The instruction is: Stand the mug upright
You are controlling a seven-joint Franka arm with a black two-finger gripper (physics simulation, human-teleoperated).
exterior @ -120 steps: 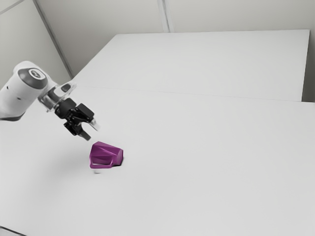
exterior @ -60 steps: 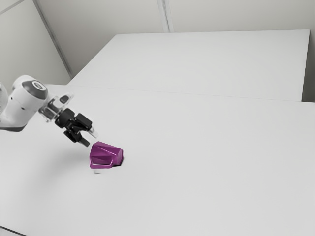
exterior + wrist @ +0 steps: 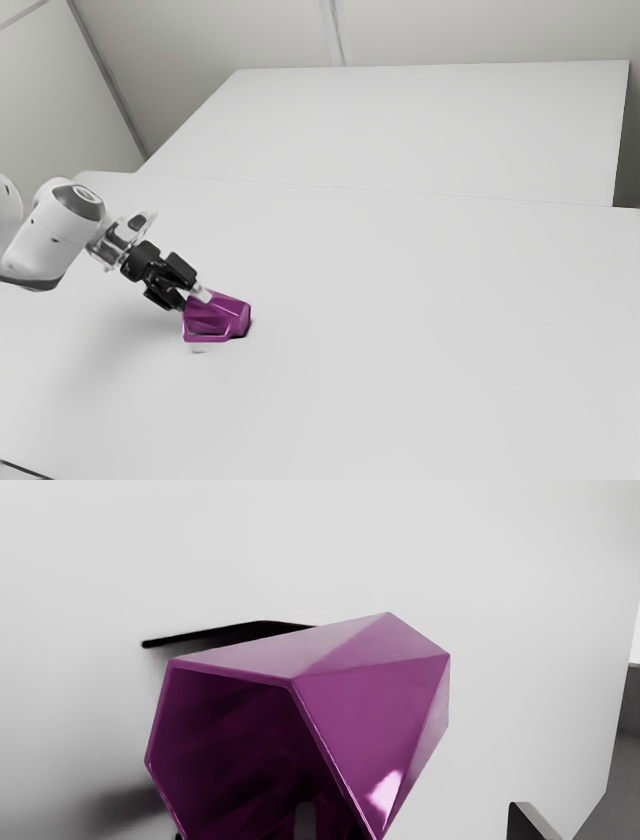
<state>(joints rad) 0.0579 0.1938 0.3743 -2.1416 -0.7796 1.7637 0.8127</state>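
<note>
Exterior view, lower left: the mug lay sideways. The gripper, open, apparently straddled its wall (for purchase).

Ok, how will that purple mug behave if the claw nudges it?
The mug looks stiff, with flat, crisp-edged walls. Lying on its side, it would probably rock from facet to facet rather than roll smoothly. Its glossy faces may slip in a light grip.
</note>
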